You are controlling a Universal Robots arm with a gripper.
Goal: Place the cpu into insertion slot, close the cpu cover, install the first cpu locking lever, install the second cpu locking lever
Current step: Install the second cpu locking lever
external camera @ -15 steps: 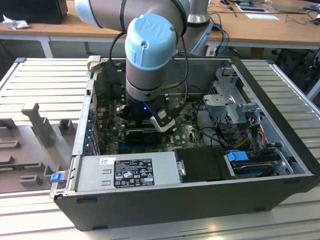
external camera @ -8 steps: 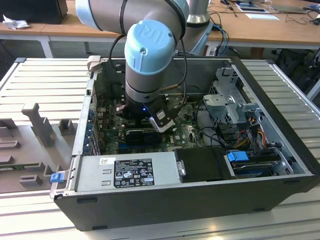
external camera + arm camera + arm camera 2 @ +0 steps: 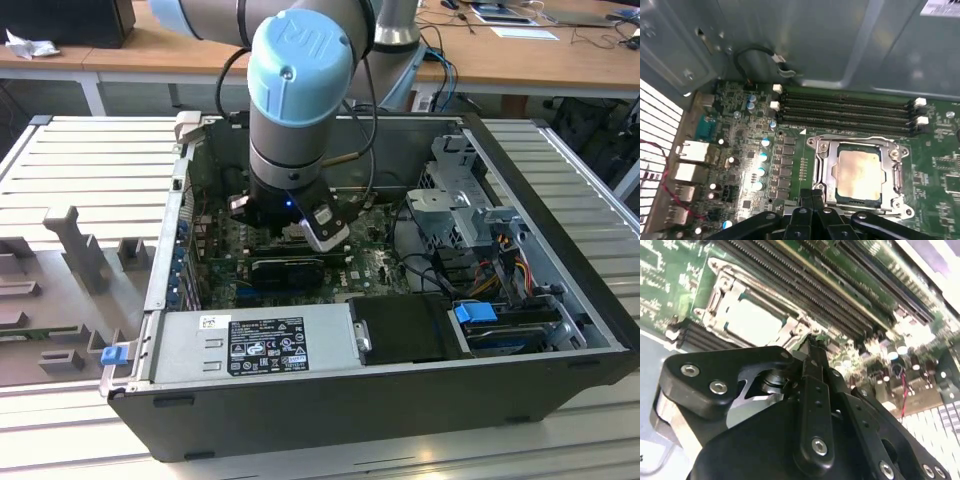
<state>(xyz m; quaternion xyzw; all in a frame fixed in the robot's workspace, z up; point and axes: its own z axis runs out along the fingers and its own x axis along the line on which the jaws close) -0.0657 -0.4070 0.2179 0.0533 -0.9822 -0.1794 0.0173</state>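
The cpu (image 3: 858, 172) (image 3: 752, 320), a pale silver square, lies seated in the insertion slot (image 3: 900, 175) on the green board. The cpu cover (image 3: 850, 141) (image 3: 725, 290), a silver frame, lies flat around it with the chip showing through its window. My gripper (image 3: 813, 196) (image 3: 812, 340) has its black fingers shut together with nothing visible between them. Its tip hovers just by a corner of the socket, on the side away from the memory slots. In the exterior view the arm's wrist (image 3: 290, 130) reaches down into the open computer case and hides the socket.
Long black memory slots (image 3: 845, 112) run beside the socket, with the grey case wall (image 3: 815, 40) beyond them. Small capacitors (image 3: 761, 157) stand near the socket. A power supply (image 3: 250, 345), drive cage (image 3: 460, 200) and loose cables (image 3: 510, 260) crowd the case.
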